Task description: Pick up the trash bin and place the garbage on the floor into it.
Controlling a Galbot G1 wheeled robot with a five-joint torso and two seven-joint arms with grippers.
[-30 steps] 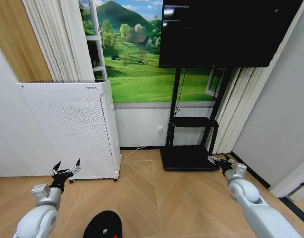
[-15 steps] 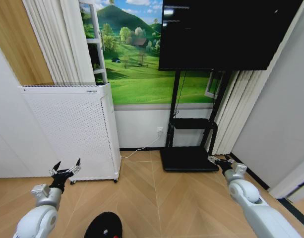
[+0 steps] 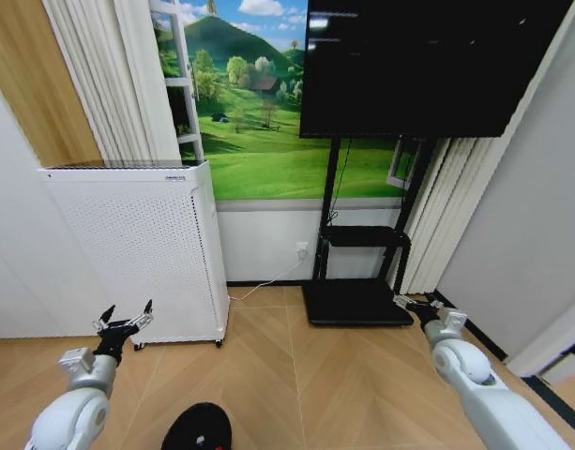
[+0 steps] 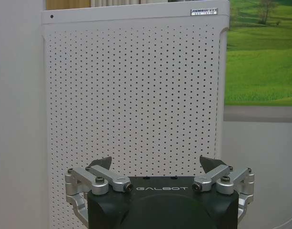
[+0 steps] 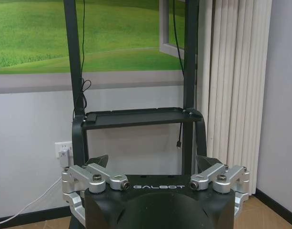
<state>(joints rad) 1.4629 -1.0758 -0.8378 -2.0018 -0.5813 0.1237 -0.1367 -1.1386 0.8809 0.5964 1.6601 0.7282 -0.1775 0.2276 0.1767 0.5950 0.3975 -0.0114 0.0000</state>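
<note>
Trash bin (image 3: 197, 429) below "GALBOT"-marked left hand (image 4: 155, 164)

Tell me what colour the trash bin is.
Black, with something small and red inside; the trash bin shows best in the head view, at the bottom edge.

My left arm low at left, forearm reaching forward, left gripper (image 3: 124, 324) raised, fingers spread wide, empty. My right arm low at right, same pose, right gripper (image 3: 411, 304) spread wide, empty
</note>
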